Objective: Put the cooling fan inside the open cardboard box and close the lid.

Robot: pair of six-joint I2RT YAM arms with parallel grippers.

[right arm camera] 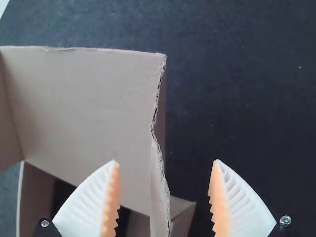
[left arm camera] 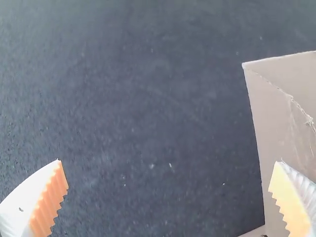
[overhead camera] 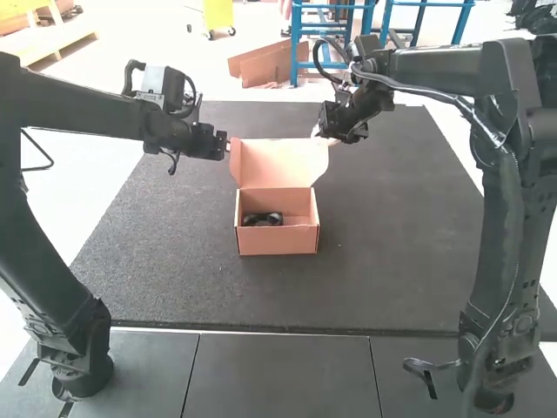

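Note:
A small cardboard box [overhead camera: 277, 233] stands open in the middle of the black mat, and the black cooling fan [overhead camera: 262, 218] lies inside it. Its lid [overhead camera: 277, 163] stands upright at the back. My left gripper [overhead camera: 223, 144] hovers open just beside the lid's upper left corner; in the left wrist view the lid [left arm camera: 286, 113] sits next to one orange pad [left arm camera: 284, 197] of this gripper [left arm camera: 168, 168]. My right gripper [overhead camera: 324, 135] is at the lid's upper right corner, open, its fingers [right arm camera: 94, 197] straddling the side edge of the lid [right arm camera: 84, 108] without clamping it.
The black mat [overhead camera: 400, 226] covers most of the table, with free room on either side of the box and in front of it. Grey table panels [overhead camera: 278, 374] run along the near edge. Both arm bases stand at the near corners.

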